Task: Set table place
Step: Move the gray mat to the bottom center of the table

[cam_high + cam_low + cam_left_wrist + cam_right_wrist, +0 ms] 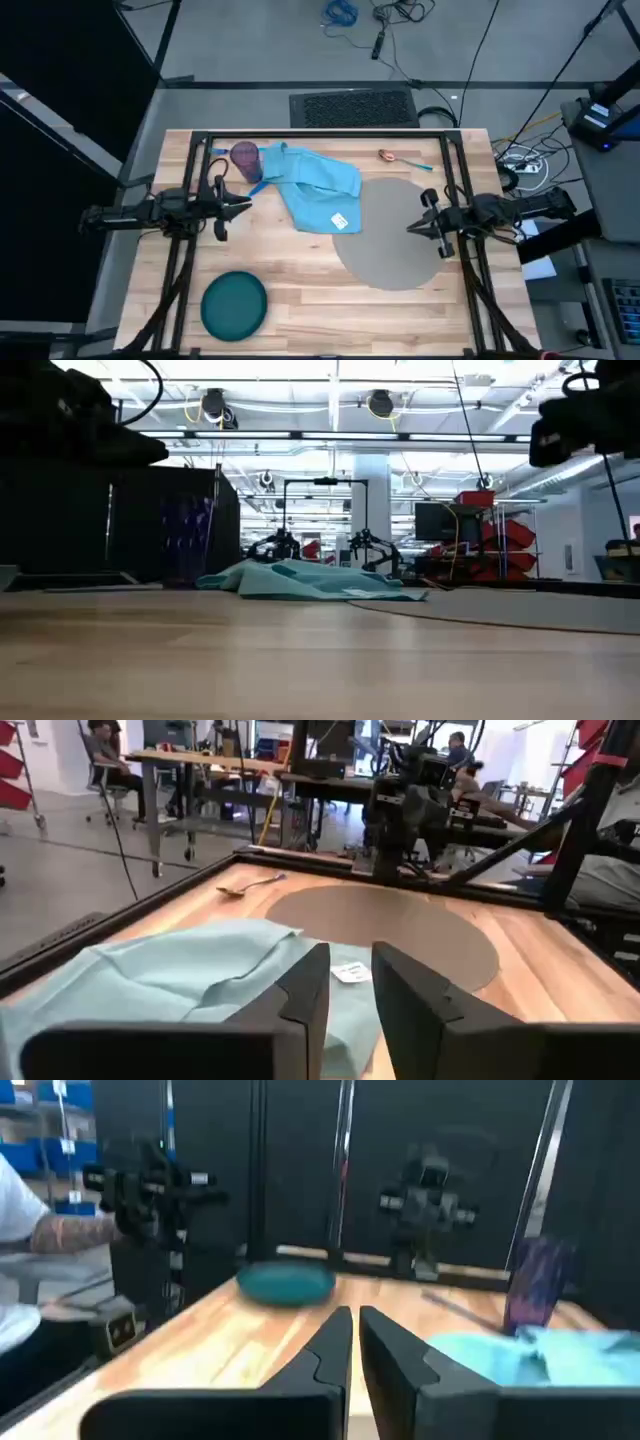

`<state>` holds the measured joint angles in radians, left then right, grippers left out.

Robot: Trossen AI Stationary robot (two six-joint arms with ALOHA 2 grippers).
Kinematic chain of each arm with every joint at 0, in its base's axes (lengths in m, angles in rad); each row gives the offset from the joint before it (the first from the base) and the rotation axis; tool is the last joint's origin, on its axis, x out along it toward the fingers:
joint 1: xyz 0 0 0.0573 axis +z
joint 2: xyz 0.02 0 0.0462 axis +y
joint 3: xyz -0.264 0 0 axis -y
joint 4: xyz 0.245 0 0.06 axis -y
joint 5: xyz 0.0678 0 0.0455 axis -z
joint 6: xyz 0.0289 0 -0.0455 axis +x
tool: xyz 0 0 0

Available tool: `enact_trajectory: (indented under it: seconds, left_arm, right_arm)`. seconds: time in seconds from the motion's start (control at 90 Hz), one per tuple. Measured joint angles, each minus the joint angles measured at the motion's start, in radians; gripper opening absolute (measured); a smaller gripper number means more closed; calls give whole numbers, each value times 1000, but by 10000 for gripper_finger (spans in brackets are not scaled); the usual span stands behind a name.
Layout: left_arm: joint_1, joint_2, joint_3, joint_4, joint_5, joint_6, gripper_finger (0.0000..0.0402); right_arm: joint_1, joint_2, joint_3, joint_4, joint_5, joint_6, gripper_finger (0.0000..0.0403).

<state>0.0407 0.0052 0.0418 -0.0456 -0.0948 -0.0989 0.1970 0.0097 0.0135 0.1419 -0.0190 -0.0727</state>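
Table (300,275) middle strip, between napkin (318,187) and plate (234,304), bare wood: open passage from left gripper (232,208) across to placemat (395,232).
Placemat flat, nothing on it but napkin, which covers some of its left part.
Napkin crumpled, raised folds, lies right ahead of left gripper.
Purple cup (246,160) upright beside napkin at far left: tall obstacle.
Spoon (400,158) near far edge, beyond placemat, low.
Plate alone at near left corner, free room around.
Right gripper (425,225) hangs at placemat's right edge.
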Motion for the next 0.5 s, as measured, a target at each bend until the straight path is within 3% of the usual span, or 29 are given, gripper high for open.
enact_trajectory:
  seconds: [0.1,0.278,0.5]
  left_arm:
    - [0,0,0,62,0,-1,63]
    - [0,0,5,340,0,0,63]
    - [0,25,104,397,-18,1,63]
  right_arm:
    - [0,0,0,110,89,-1,11]
    - [-1,0,0,301,393,-8,11]
    - [-13,8,3,384,414,-44,11]
